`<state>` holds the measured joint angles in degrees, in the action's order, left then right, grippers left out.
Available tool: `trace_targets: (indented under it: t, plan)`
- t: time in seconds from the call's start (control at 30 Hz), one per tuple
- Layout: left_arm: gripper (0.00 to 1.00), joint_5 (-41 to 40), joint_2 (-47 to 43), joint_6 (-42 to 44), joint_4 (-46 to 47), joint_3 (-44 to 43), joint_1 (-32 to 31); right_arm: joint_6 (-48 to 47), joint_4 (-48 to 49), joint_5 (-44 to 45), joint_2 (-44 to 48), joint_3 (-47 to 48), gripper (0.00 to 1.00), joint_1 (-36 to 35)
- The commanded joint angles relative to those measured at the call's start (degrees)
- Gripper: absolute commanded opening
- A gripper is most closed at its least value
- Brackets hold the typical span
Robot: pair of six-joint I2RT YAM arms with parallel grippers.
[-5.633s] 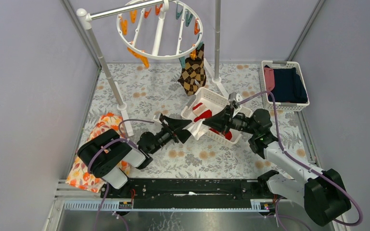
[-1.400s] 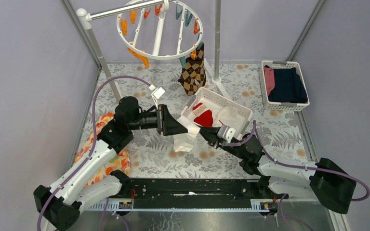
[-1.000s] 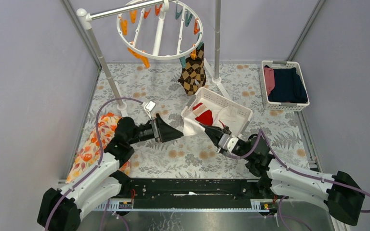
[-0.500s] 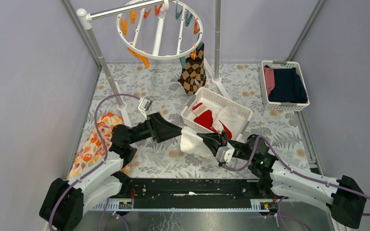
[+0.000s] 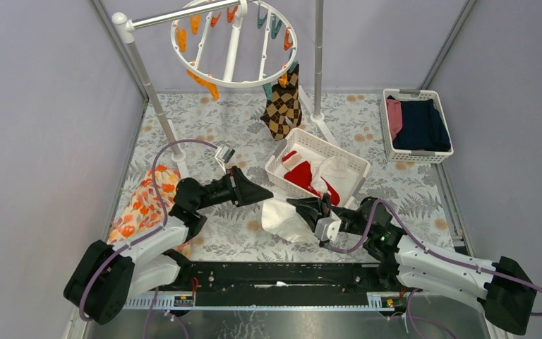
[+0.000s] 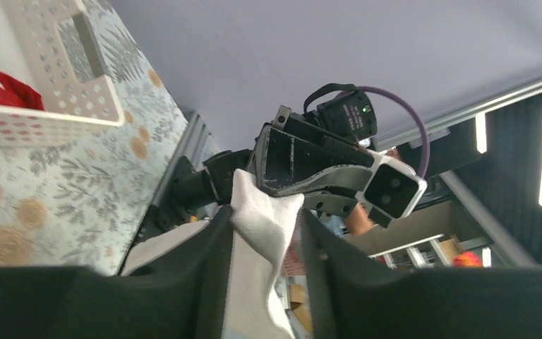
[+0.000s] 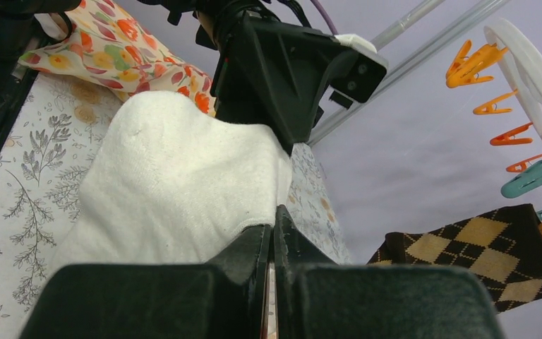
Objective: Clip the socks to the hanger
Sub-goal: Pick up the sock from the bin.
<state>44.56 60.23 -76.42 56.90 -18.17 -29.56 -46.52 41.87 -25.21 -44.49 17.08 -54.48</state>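
Note:
A whitish sock (image 5: 281, 219) hangs between my two grippers, low over the floral mat. My right gripper (image 5: 305, 207) is shut on one edge of it; in the right wrist view the fingers (image 7: 274, 215) pinch the sock (image 7: 176, 176) at their tips. My left gripper (image 5: 257, 194) faces it from the left. Its jaws (image 6: 265, 215) stand apart around the sock's upper corner (image 6: 261, 229), cloth against one finger and a gap at the other. The round white hanger (image 5: 233, 42) hangs at the back with an argyle sock (image 5: 282, 106) clipped on. Red socks (image 5: 300, 173) lie in the slatted basket (image 5: 346, 157).
An orange floral cloth (image 5: 137, 205) lies at the left under the left arm. A second basket (image 5: 416, 150) with navy and pink clothes stands at the back right. The rack's poles (image 5: 148, 85) rise at the back left and centre. Orange and teal clothespins (image 7: 473, 63) dangle from the ring.
The left gripper has come in to the sock's upper corner and its jaws have narrowed around it. The right gripper stays shut on the sock, which now hangs a little lower and nearer.

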Motion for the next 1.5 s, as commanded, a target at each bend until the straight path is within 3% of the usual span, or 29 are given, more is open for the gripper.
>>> trace_targets:
  t: [0.0, 0.1, 0.17, 0.27, 0.33, 0.43, 0.53, 0.83, 1.03, 1.47]
  plan:
    - [0.37, 0.2, 2.4, -1.7, 6.2, 0.4, -0.8, -1.0, 1.4, -1.6, 0.5, 1.4, 0.0, -0.4]
    - [0.02, 0.5, 3.7, -1.5, 7.7, 0.7, -0.9, -0.8, 1.2, -1.8, 1.3, 1.0, 0.02, -0.5]
    - [0.0, 0.9, 3.8, -0.6, 8.9, 0.6, -0.9, -0.5, 1.1, -1.5, 1.9, 0.4, 0.13, -0.4]
    - [0.0, 1.4, 0.9, 7.6, 5.3, 0.1, -0.8, 1.3, 1.4, 1.1, 3.8, -0.8, 0.49, -0.5]
    - [0.0, -0.3, -4.1, 18.0, -5.2, -0.6, -0.9, 5.7, -0.2, 7.1, 6.3, -1.3, 0.68, -0.4]
    - [0.0, -9.3, -13.7, 38.6, -29.7, -4.7, -2.8, 10.8, -6.1, 12.2, 10.6, -0.8, 0.83, -0.5]
    - [0.0, -15.8, -20.3, 50.4, -39.2, -7.4, -6.0, 18.6, -7.9, 13.9, 12.8, -0.9, 0.92, -0.5]
    - [0.0, -24.8, -21.8, 75.4, -62.6, -19.4, -17.4, 37.0, -15.4, 11.9, 4.1, 8.8, 0.96, -0.4]
    - [0.0, -27.9, -22.1, 91.5, -77.5, -25.5, -22.8, 38.1, -14.7, 6.8, 2.2, 9.7, 0.97, -0.4]
    - [0.0, -23.4, -20.9, 95.9, -76.9, -26.6, -25.6, 40.7, -8.3, -4.1, -12.6, 14.4, 0.92, -0.4]
